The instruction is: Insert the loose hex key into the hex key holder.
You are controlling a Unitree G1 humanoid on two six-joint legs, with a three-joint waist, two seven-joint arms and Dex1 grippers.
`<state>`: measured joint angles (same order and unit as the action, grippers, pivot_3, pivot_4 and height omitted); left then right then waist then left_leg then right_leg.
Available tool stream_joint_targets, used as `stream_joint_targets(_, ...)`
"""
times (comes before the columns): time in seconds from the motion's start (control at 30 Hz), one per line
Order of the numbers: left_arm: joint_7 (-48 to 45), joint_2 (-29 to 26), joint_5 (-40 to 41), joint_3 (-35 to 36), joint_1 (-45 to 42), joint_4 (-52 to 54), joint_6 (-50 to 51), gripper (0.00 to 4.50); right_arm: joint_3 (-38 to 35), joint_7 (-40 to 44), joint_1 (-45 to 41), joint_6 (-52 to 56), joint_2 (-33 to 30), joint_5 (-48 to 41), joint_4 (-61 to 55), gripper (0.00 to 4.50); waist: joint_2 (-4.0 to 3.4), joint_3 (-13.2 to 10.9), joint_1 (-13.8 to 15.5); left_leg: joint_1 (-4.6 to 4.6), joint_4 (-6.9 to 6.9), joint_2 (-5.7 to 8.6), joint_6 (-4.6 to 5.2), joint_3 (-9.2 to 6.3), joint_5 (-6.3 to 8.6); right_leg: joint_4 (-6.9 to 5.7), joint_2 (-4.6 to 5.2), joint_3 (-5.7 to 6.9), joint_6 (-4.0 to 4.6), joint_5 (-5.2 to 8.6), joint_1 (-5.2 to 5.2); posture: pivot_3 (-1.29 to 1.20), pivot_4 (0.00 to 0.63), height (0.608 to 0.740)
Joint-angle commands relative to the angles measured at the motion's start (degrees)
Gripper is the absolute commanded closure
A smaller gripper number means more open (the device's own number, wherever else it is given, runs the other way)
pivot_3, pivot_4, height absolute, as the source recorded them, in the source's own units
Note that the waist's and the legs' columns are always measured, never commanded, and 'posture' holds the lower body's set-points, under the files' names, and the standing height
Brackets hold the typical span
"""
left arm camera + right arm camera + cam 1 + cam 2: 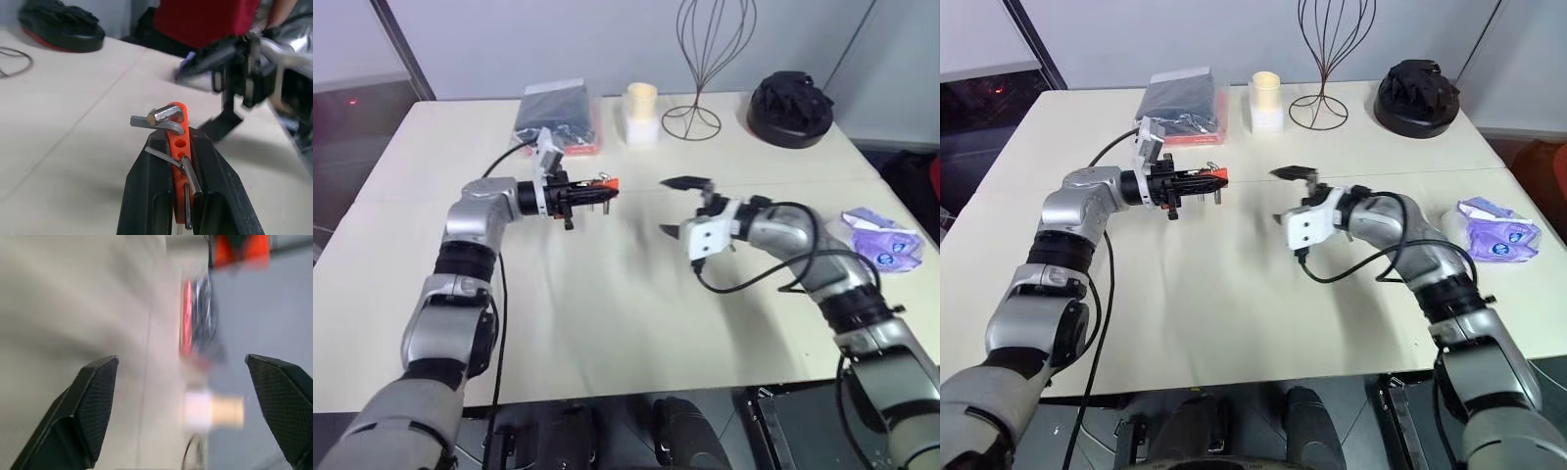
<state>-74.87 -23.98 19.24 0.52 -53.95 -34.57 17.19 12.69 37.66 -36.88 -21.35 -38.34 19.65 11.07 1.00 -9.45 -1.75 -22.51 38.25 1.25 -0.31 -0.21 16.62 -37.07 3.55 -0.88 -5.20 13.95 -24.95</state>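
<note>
1. Above the middle of the pale surface [607, 323], the left gripper [592, 196] is held level in the air and points toward the robot's right side.
2. Its jaws are clenched on the hex key holder [177, 147], an orange block pinched between the two black fingers [146, 196], with its tip poking out past them.
3. Several grey metal keys sit in the holder; their bent ends stick out near its tip and along its side, and open round holes show between them.
4. I cannot tell which of these keys is the loose hex key, or whether it is seated in the holder.
5. To the right of the holder and apart from it, the right gripper [683, 208] hangs above the surface with its jaws released, spread wide and grasping nothing.
6. Its tips face toward the left gripper, with a clear gap of bare surface between the two.
7. Along the far edge of the surface lie a dark packet with a red side [558, 116], a cream candle on a white base [641, 113], a bare wire stand [705, 59] and a black hat [790, 106].
8. Near the right edge rests a purple and white packet [881, 235].
9. Beyond the surface, in the left wrist view, stands a person in a red top [205, 19].
</note>
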Motion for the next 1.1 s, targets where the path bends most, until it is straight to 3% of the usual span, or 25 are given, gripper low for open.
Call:
stream_joint_targets(0.03, 1.4, -0.6, 2.3, 0.2, 2.3, 14.5, 1.2, 4.5, -10.9, 6.8, 3.9, 39.0, 1.4, -15.6, -12.2, 0.06, 0.0, 0.0, 0.5, 0.0, 0.02, -0.02, 0.0, -0.01, 0.0, -0.01, 0.0, -0.03, 0.0, 0.0, 0.0, 0.0, 0.15, 0.74)
stream_joint_targets(0.1, 2.1, -0.8, 3.1, 0.0, 4.2, 18.7, 2.8, 4.5, -12.9, 9.9, 5.1, 56.9, 0.9, -20.6, -17.1, 0.06, -0.01, 0.0, 1.0, 0.0, 0.06, -0.06, 0.0, 0.0, 0.0, -0.02, 0.08, -0.07, 0.0, 0.0, 0.01, 0.0, 0.15, 0.74)
stream_joint_targets(0.17, 3.1, -0.6, 2.9, -0.8, 6.3, 21.8, 2.9, 4.5, -14.3, 8.3, 4.2, 67.9, 2.0, -22.6, -18.3, 0.06, -0.04, 0.0, 1.1, 0.04, 0.08, -0.06, 0.01, -0.01, 0.01, 0.02, 0.1, -0.07, 0.01, 0.0, 0.04, 0.0, 0.15, 0.74)
stream_joint_targets(0.37, 5.0, -0.3, 1.1, -4.3, 10.2, 25.5, 1.7, 4.5, -16.7, -0.7, -2.4, 85.2, 9.7, -25.4, -13.5, 0.06, -0.07, 0.0, 0.9, 0.15, 0.05, -0.06, 0.02, -0.02, 0.01, 0.0, 0.04, -0.08, 0.03, 0.01, 0.05, 0.0, 0.15, 0.74)
stream_joint_targets(0.63, 7.2, -0.3, 2.3, -4.3, 12.0, 27.3, 2.0, 4.5, -15.9, -7.6, -3.6, 84.4, 12.1, -25.2, -5.3, 0.06, -0.07, 0.0, 1.1, 0.05, 0.05, 0.1, 0.05, -0.03, 0.02, 0.02, 0.08, -0.04, 0.01, 0.0, 0.08, 0.0, 0.15, 0.74)
stream_joint_targets(0.93, 9.1, -1.5, 3.9, -3.7, 14.5, 29.3, 3.0, 4.5, -16.9, -11.5, -2.1, 83.2, 10.9, -26.1, -6.2, 0.06, -0.07, 0.0, 0.9, 0.08, 0.04, 0.05, 0.05, -0.03, 0.03, 0.04, 0.04, -0.04, 0.01, 0.0, 0.05, 0.0, 0.15, 0.74)
stream_joint_targets(1.1, 9.9, -0.9, 3.8, -4.0, 14.1, 28.7, 2.5, 4.5, -17.3, -13.0, -2.0, 82.3, 13.2, -27.1, -2.0, 0.06, -0.07, 0.0, 0.9, 0.08, 0.04, 0.06, 0.05, -0.02, 0.03, 0.04, 0.03, -0.04, 0.01, 0.01, 0.05, 0.0, 0.15, 0.74)
